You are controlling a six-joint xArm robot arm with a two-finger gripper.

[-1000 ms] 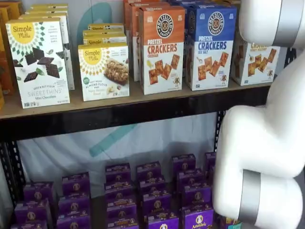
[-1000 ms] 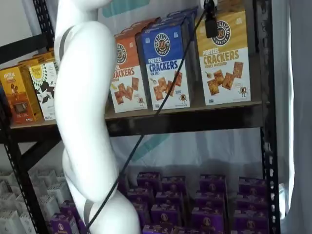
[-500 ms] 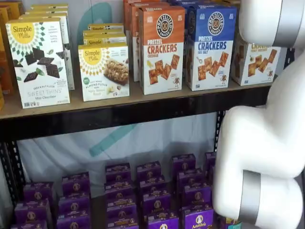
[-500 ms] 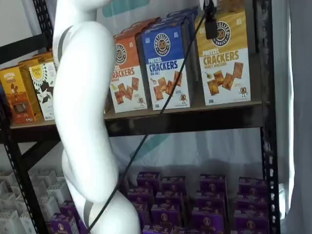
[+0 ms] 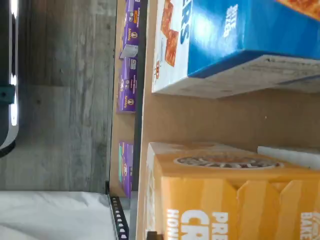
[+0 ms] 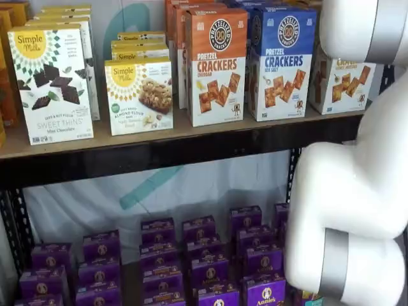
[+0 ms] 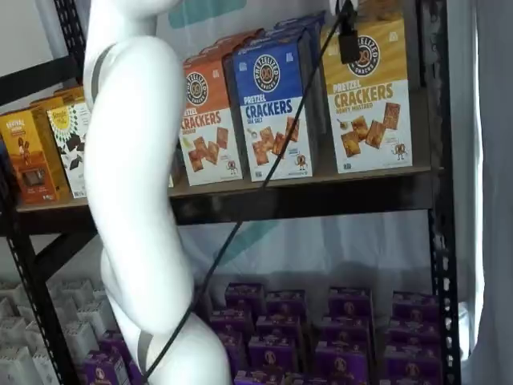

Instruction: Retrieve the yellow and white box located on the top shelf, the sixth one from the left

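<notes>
The yellow and white box point(image 7: 369, 96) stands upright at the right end of the top shelf point(image 7: 321, 183), next to a blue carton. In a shelf view it point(image 6: 344, 86) is partly hidden behind my white arm. The wrist view shows its yellow top point(image 5: 225, 200) close by, standing on the tan board point(image 5: 200, 120). Of my gripper point(image 7: 348, 36) only a black finger piece with a cable shows, hanging from the view's upper edge in front of the box's upper part. I see no gap and cannot tell whether it is open or shut.
A blue pretzel-cracker carton point(image 7: 268, 104) and an orange one point(image 7: 207, 120) stand left of the target. Simple Mills cartons point(image 6: 137, 95) are farther left. Purple boxes point(image 6: 204, 261) fill the lower shelf. My white arm point(image 6: 350, 210) blocks the right side. A black upright point(image 7: 437, 160) stands just right of the target.
The white arm links have shifted very slightly. The boxes have not moved.
</notes>
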